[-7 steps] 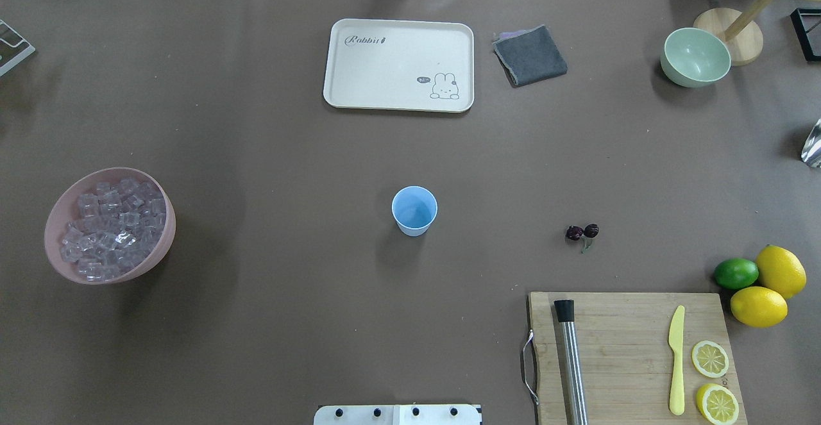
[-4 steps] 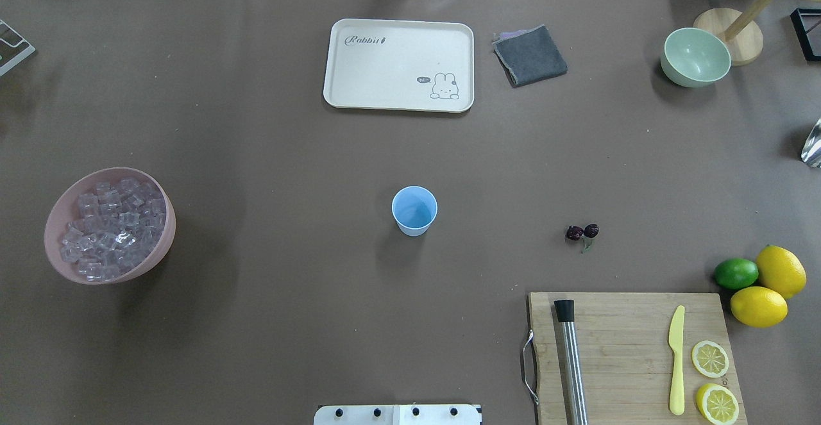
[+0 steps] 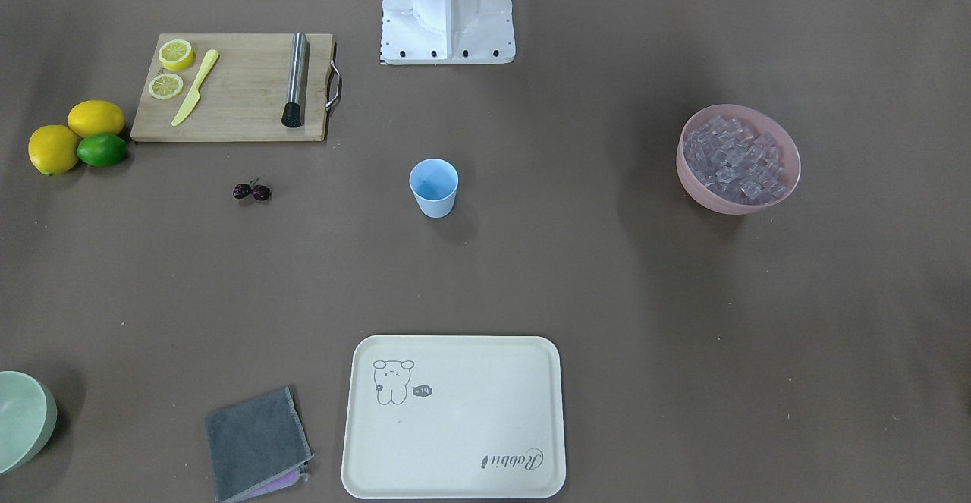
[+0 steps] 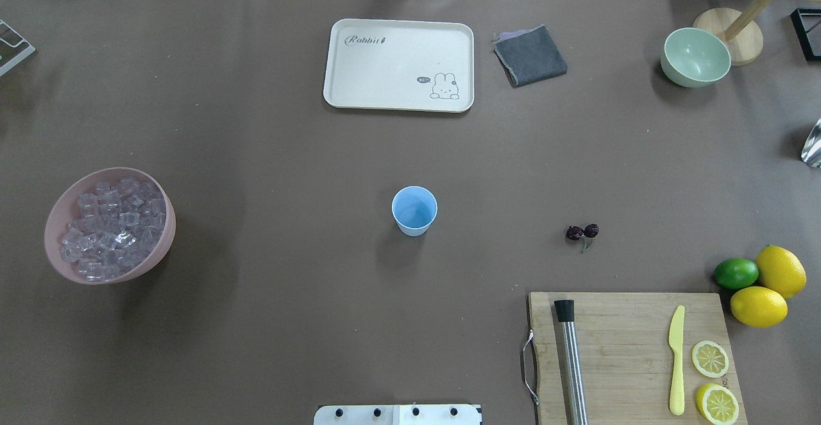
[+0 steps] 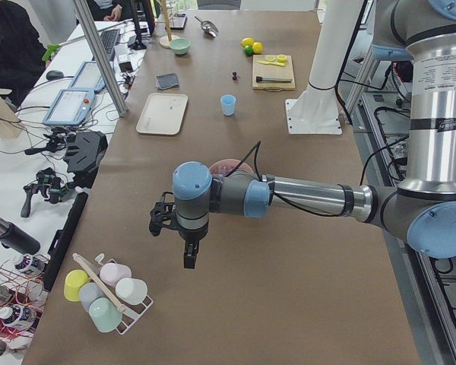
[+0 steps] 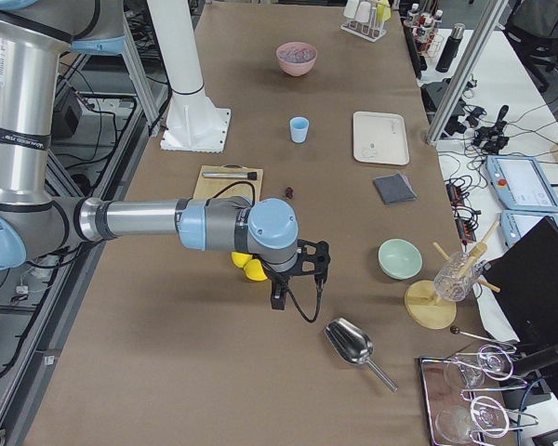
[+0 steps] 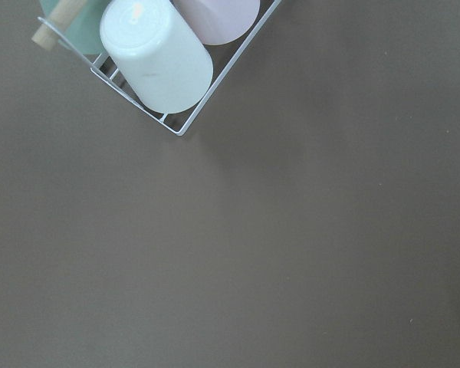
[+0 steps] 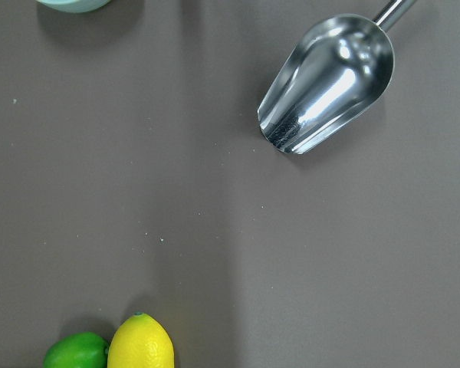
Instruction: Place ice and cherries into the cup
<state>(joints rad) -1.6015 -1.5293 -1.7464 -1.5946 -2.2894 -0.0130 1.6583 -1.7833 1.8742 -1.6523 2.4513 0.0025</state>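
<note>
Nothing done yet: I see the cup (image 4: 414,210) standing empty at mid-tabletop (image 4: 256,156).
The ice (image 4: 109,229) all sits in the pink bowl (image 4: 115,170) on my left, and the cherries (image 4: 582,232) lie loose to the right of the cup; both have to go in. My left tool (image 5: 178,232) hangs near the tabletop's left end, well apart from the ice. My right tool (image 6: 293,274) hangs beyond the lemons (image 4: 759,306), well apart from the cherries. I cannot tell whether either is open or closed.

Our left arm (image 5: 311,199) stretched out level, its left claw (image 5: 181,232) pointing down — our right arm (image 6: 139,221) level too, right claw (image 6: 296,271) hanging downward, and whether either claw is open or closed we cannot tell
</note>
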